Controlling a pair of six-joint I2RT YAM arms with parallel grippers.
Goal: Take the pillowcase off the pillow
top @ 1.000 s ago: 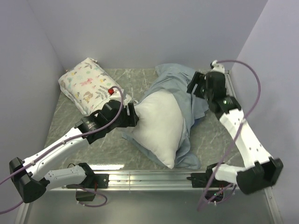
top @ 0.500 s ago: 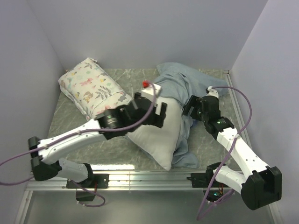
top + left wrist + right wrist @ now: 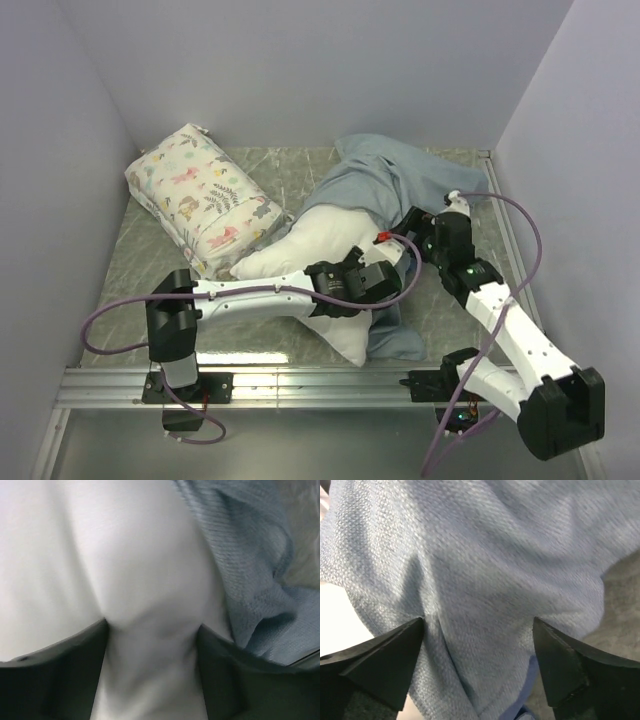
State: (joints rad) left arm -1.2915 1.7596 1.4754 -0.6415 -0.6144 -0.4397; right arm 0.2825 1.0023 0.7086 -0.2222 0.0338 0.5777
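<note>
left gripper [image 3: 152, 625]: on my wrist feed it's clamped on a bunch of the pillow [image 3: 318, 228]. The white stuffing bulges above the 2 dark fingers [image 3: 55, 680] and narrows between them.
right gripper [image 3: 477, 622]: fingers spread wide, with grey-blue cloth lying slack across the gap and a crease running down between them.
arms: from the top cam I see the left arm stretched across the pillow toward the right, and the 2 grippers end up just beside each other at the pillow's right edge.
pillow: middle of the table [image 3: 130, 265], lying on a slant, mostly bare on its left and near parts.
pillowcase [image 3: 390, 180]: heaped at the far right, then trailing down the pillow's right side to the near corner (only the lighter grey-blue side shows, I can't spot any print).
floral pillow [image 3: 200, 195]: far left, well apart from both grippers, its near end close to the big pillow's left corner.
</note>
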